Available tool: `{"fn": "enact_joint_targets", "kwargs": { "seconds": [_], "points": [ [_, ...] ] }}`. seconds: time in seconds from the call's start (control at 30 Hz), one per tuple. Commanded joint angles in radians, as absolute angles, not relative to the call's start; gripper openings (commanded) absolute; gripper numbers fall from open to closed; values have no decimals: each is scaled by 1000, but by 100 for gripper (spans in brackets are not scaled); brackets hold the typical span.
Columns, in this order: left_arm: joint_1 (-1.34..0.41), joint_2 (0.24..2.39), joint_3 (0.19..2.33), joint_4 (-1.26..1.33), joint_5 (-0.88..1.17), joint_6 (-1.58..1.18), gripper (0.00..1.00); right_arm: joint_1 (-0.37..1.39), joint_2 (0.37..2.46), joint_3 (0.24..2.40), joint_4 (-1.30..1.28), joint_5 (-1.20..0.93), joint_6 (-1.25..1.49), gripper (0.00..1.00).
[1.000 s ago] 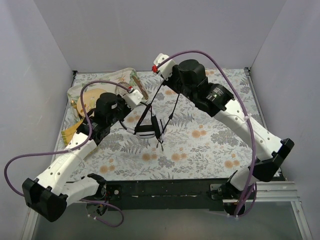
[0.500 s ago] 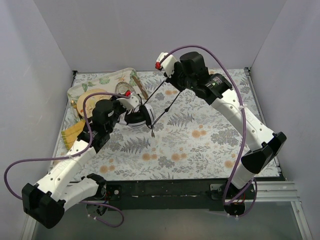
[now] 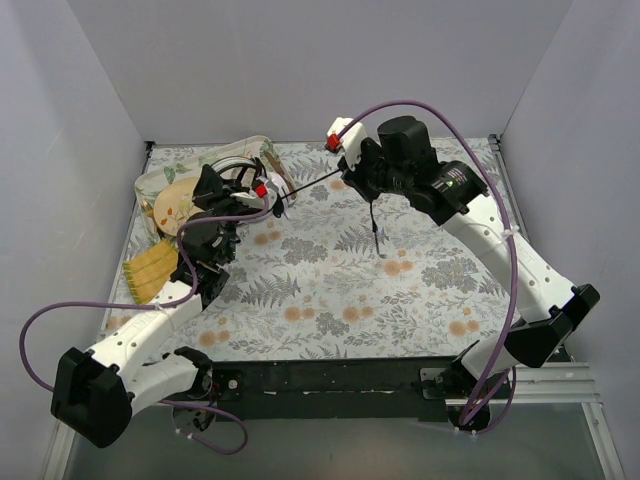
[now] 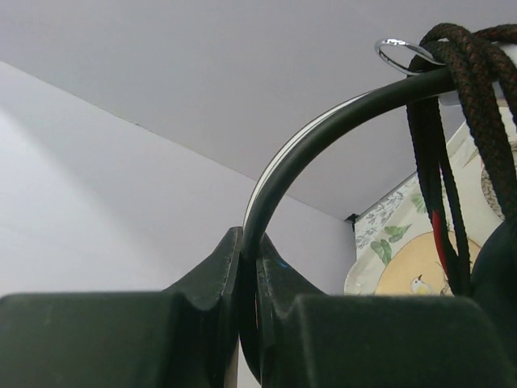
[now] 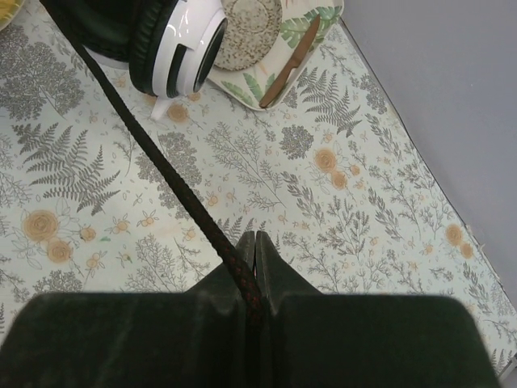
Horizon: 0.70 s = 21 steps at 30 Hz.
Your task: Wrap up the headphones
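My left gripper [image 3: 230, 182] is raised over the back left and shut on the thin black headband [image 4: 323, 133] of the headphones [image 3: 240, 170]. Several loops of black cable [image 4: 472, 73] are wound round the headband. In the right wrist view a white-and-black ear cup [image 5: 174, 48] hangs at the top left. My right gripper [image 3: 352, 170] is shut on the cable [image 5: 174, 186], which runs taut from it to the headphones [image 3: 310, 182]. The cable's free end [image 3: 376, 235] dangles below the right gripper.
A leaf-patterned tray [image 3: 160, 185] with plates stands at the back left; its corner shows in the right wrist view [image 5: 311, 28] with a round coaster [image 5: 246, 20] and a wooden utensil [image 5: 291, 61]. A yellow ridged item [image 3: 150, 270] lies at the left edge. Grey walls enclose the flowered tabletop [image 3: 400, 290].
My left gripper has carried the headphones from the table's middle up and back to the left. The right gripper has come down a little, the cable has pulled taut, and its free end has swung right.
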State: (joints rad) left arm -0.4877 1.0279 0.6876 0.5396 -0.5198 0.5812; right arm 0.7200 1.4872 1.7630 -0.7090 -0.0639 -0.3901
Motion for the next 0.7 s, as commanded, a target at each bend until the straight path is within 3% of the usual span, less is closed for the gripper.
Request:
{"fn": "enact_joint_targets", "kwargs": {
  "seconds": [0.0, 0.07, 0.17, 0.47, 0.67],
  "points": [
    [-480, 1003, 715, 487, -546, 546, 0, 703, 1442, 1781, -644, -34, -376, 1],
    [-480, 993, 822, 157, -500, 397, 0, 704, 1454, 1801, -621, 27, -394, 1],
    [-480, 968, 888, -106, -365, 217, 0, 700, 1488, 1850, -588, 67, -426, 1],
    [-480, 939, 1009, -398, -117, 31, 0, 606, 1742, 2177, -615, -36, -384, 1],
    [-480, 923, 1181, -595, 142, -107, 0, 511, 1796, 2135, -542, -165, -321, 1]
  ]
}}
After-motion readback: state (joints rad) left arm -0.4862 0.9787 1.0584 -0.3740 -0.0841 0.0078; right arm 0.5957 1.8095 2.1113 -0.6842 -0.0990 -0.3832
